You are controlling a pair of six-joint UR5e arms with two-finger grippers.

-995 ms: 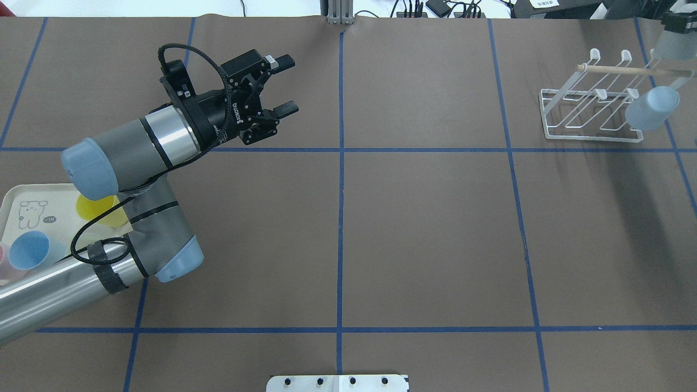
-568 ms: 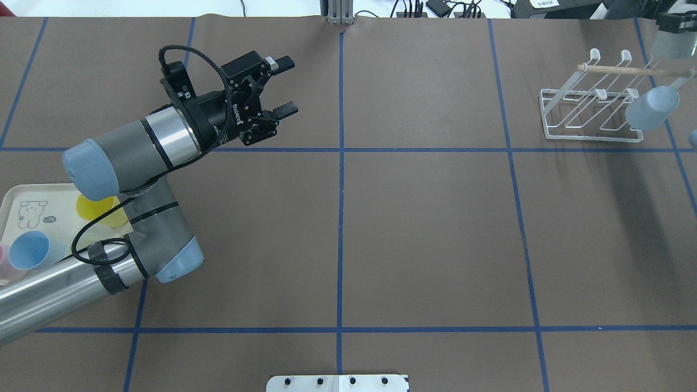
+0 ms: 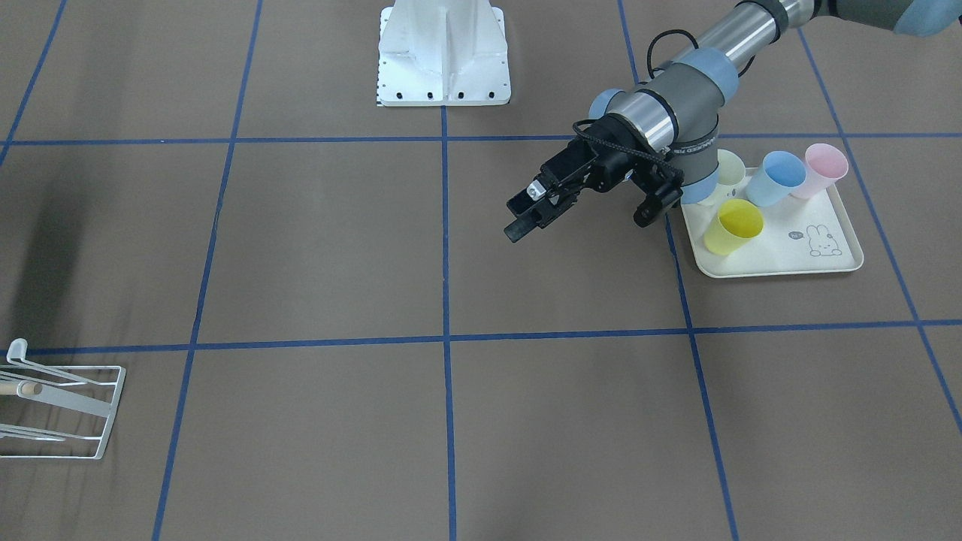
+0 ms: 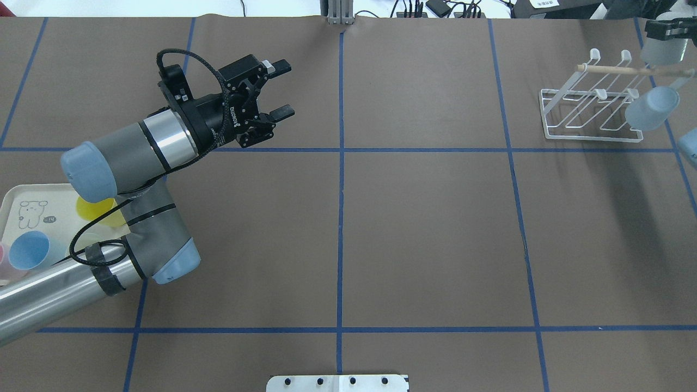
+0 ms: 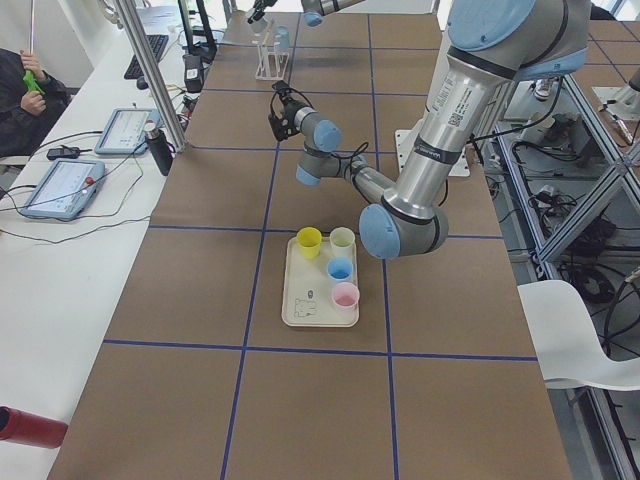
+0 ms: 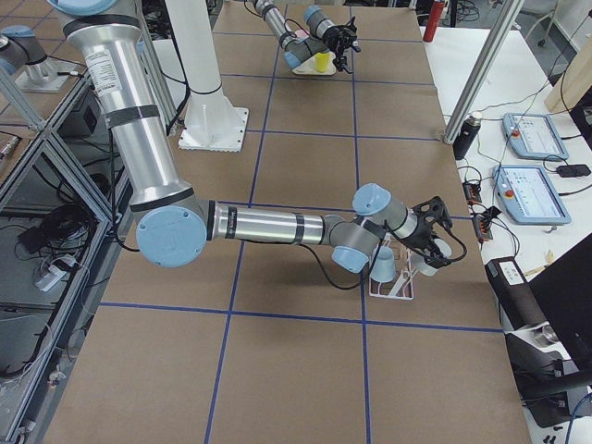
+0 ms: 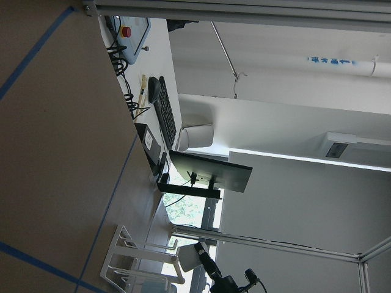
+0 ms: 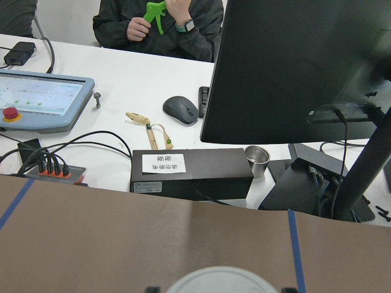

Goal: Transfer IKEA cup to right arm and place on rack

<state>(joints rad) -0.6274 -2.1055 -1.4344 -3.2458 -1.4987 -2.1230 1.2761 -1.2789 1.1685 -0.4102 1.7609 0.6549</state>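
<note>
Faintly "ROBOTIQ" on left claw point(image 4: 284, 90) w/ jaws apart

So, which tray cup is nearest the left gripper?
The yellow cup, on the tray edge toward the left gripper; cream cup, blue cup and pink cup stand farther.

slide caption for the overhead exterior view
Left gripper open and empty; right gripper holds a pale cup at the white wire rack carrying a light blue cup.

Left arm point(image 4: 136, 155) reaching in from near left, elbow bent, wrist angled toward far centre, left gripper point(image 4: 282, 90) wide apart and empty, right arm point(image 6: 268, 225) stretched far right, right gripper point(image 4: 661, 34) clamped on cup point(image 4: 658, 51).
</note>
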